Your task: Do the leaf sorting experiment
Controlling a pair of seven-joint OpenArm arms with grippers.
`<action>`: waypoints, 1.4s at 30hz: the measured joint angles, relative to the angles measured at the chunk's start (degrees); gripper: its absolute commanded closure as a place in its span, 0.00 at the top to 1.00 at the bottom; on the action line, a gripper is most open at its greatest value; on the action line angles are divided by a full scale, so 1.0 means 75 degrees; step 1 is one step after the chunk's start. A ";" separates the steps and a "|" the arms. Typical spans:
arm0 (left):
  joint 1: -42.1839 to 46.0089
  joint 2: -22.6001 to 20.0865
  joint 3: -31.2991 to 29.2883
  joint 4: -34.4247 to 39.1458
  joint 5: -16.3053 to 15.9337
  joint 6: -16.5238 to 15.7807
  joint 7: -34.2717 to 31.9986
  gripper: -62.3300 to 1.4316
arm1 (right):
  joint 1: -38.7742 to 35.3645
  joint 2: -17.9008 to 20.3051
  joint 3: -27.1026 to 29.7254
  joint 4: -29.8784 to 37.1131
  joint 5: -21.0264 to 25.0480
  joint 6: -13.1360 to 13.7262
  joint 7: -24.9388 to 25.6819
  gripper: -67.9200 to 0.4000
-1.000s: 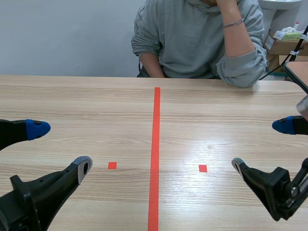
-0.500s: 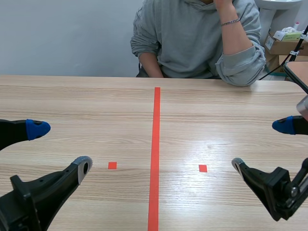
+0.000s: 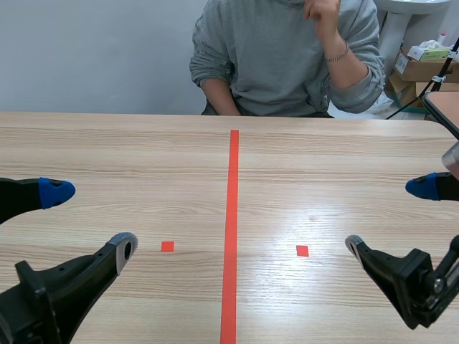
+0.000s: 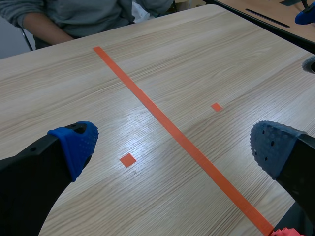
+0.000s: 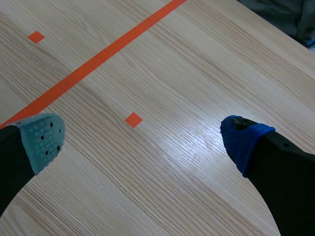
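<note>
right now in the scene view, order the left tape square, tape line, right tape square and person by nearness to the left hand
From the left hand:
1. left tape square, just inward of it
2. tape line, down the middle
3. right tape square, beyond the line, on the other arm's side
4. person, seated at the far side

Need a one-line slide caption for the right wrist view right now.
Right gripper open over the wooden table, an orange-red tape square between its fingers.

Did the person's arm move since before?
Yes. The person's arm drew back; its elbow no longer overlaps the far edge of the table.
</note>
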 measured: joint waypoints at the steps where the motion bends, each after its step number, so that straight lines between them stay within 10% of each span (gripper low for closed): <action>1: 0.0000 0.0000 0.0000 0.0000 0.0000 0.0000 0.0000 1.00 | 0.0000 0.0000 0.0000 0.0000 0.0000 0.0000 0.0000 1.00; 42: -0.0152 0.0000 0.0000 0.0000 -0.0003 0.0000 0.0000 1.00 | 0.0003 -0.0003 0.0000 0.0000 0.0000 0.0000 0.0006 1.00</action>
